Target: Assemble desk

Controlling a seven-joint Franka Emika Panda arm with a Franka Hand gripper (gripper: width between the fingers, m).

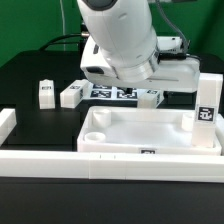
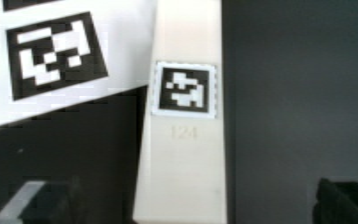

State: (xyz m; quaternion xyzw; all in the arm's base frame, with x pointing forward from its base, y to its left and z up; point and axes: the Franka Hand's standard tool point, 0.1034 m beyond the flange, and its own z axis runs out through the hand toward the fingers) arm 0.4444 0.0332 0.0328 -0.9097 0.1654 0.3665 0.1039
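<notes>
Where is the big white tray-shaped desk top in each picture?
Exterior view: the wide white plastic tray-like desk top lies low in the picture, from the centre toward the exterior view's right.
Wrist view: not in it.
Shared landmark: the flat white marker board with black-and-white tags.

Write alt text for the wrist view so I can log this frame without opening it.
A white square-bar desk leg with a black-and-white tag lies on the black table, between the open gripper's two dark fingertips, which stand clear of it on either side. The marker board with its printed tags lies alongside the leg.
</notes>
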